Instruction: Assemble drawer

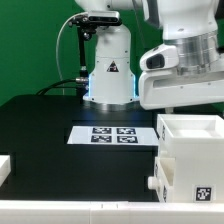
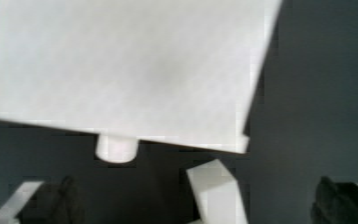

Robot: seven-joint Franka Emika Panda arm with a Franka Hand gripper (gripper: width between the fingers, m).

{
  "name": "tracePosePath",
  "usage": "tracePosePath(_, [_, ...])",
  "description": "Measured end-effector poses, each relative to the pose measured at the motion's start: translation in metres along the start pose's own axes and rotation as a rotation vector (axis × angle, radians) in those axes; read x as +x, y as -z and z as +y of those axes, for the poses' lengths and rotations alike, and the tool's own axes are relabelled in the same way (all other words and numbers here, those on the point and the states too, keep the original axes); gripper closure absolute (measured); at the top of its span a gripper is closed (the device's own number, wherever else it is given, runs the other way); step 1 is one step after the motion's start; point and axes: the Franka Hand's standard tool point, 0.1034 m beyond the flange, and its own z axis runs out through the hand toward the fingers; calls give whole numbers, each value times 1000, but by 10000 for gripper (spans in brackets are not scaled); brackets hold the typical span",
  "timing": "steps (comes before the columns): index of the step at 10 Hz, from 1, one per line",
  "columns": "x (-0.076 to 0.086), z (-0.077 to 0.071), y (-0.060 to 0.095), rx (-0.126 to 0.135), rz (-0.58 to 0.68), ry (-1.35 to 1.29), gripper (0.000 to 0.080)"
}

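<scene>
In the exterior view the white drawer housing (image 1: 185,178) stands at the exterior view's right front, with a tag on its side and a small knob (image 1: 153,185) on its front. An open-top white tray (image 1: 190,128) sits on top of it. My gripper (image 1: 188,108) hangs behind this tray; its fingertips do not show there. In the wrist view a broad white tray face (image 2: 131,70) with a round knob (image 2: 117,150) fills the upper left of the frame. My gripper (image 2: 197,203) is open, its dark fingers (image 2: 51,203) far apart. A narrow white edge (image 2: 215,195) lies between them, untouched.
The marker board (image 1: 112,134) lies on the black table in the middle. The robot base (image 1: 108,70) stands behind it. Another white part (image 1: 4,167) shows at the exterior view's left edge.
</scene>
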Motion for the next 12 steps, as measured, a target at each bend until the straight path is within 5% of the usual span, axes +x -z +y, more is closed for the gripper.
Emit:
tracePosePath(5, [-1,0,1,-3,-6,-21,150])
tracePosePath(7, [-6,3,8,-34,-40,-159,150])
tracePosePath(9, [7,28,9,-39,-28,-93,150])
tracePosePath(12, [4,22,8,-38,-30,-97,150])
